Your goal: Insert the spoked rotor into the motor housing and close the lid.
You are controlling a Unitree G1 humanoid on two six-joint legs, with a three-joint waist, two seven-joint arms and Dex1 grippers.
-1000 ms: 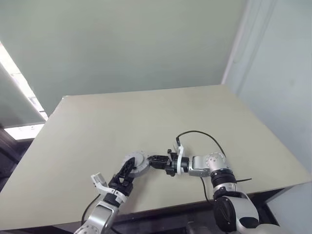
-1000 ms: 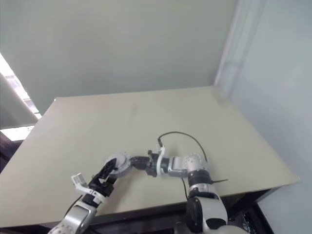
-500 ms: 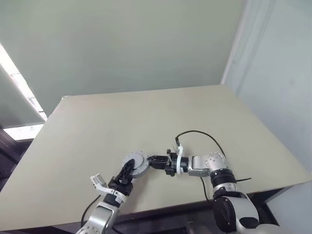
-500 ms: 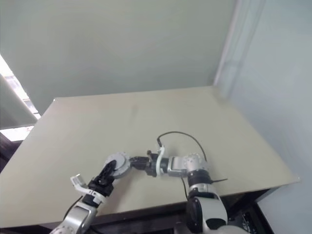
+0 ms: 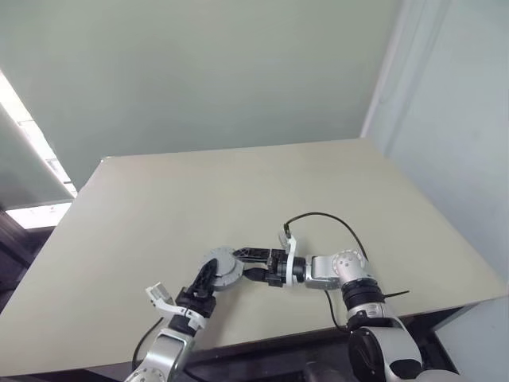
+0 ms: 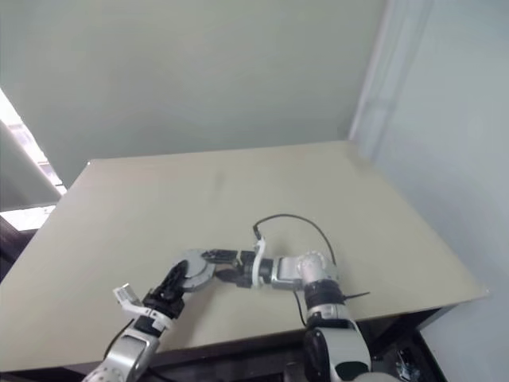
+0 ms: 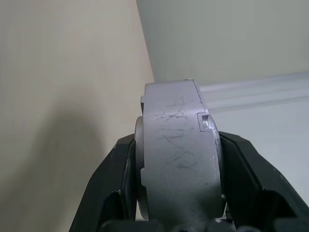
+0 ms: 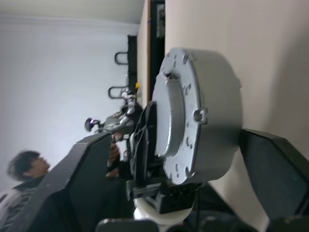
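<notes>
Above the near part of a pale table (image 5: 238, 183), the left gripper (image 5: 208, 276) pinches the round silver motor housing (image 5: 223, 265) between its black fingers (image 7: 116, 183). The right gripper (image 5: 246, 264) stands spread, one finger on either side of the housing without touching. The housing's inside is hidden, so rotor and windings cannot be made out.

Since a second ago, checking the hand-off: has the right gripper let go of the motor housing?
Yes. The right gripper has spread its fingers apart around the motor housing, which stays in place above the table, clamped by the left gripper.
</notes>
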